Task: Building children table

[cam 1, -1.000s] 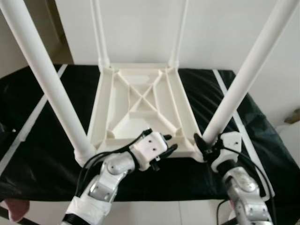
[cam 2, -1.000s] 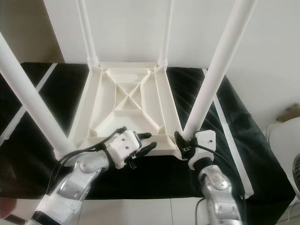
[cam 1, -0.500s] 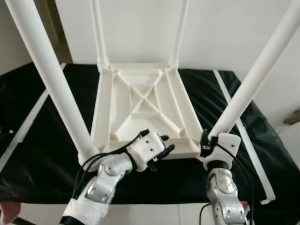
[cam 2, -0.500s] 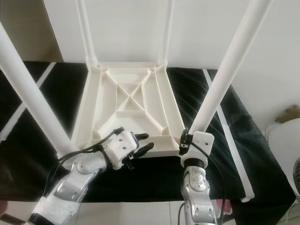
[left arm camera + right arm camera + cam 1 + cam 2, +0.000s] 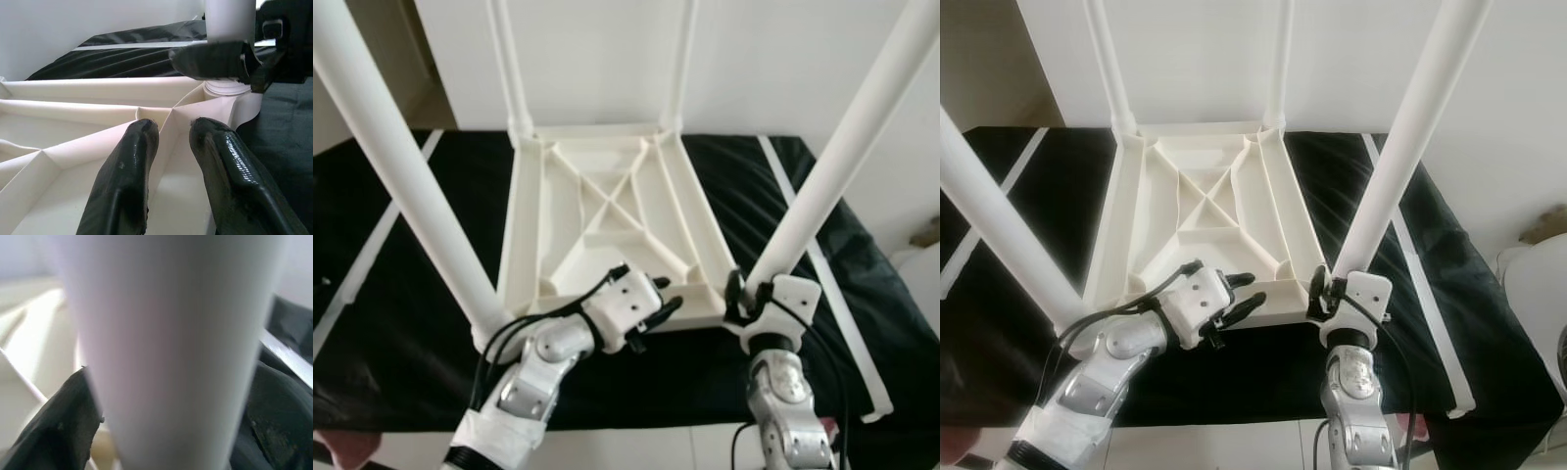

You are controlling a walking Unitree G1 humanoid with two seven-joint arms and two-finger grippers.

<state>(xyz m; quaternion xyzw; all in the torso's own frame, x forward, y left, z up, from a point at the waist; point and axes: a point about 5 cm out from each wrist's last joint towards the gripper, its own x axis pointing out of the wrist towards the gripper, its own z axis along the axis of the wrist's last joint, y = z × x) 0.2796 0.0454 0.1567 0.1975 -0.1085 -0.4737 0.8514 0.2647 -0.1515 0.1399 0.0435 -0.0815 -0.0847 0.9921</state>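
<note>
A white children's table (image 5: pixel 607 211) lies upside down on a black cloth, its ribbed underside facing up and all its legs pointing upward. My left gripper (image 5: pixel 658 299) is at the front rim, its fingers (image 5: pixel 132 161) open and holding nothing. My right gripper (image 5: pixel 741 294) is shut on the base of the near right leg (image 5: pixel 832 176), where it meets the corner socket. That leg (image 5: pixel 171 333) stands between the dark fingers (image 5: pixel 63 426) in the right wrist view. The near left leg (image 5: pixel 401 166) rises beside my left arm.
The black cloth (image 5: pixel 391 294) has white stripes (image 5: pixel 842 313) along both sides and ends just in front of my arms at a pale floor. A white wall stands close behind the far legs (image 5: pixel 506 59). A pink object (image 5: pixel 342 450) sits at the lower left corner.
My right forearm has swung inward and now stands straight below the near right leg, with the gripper still at the leg's base. The left gripper stays at the front rim. The camera shifted slightly.
</note>
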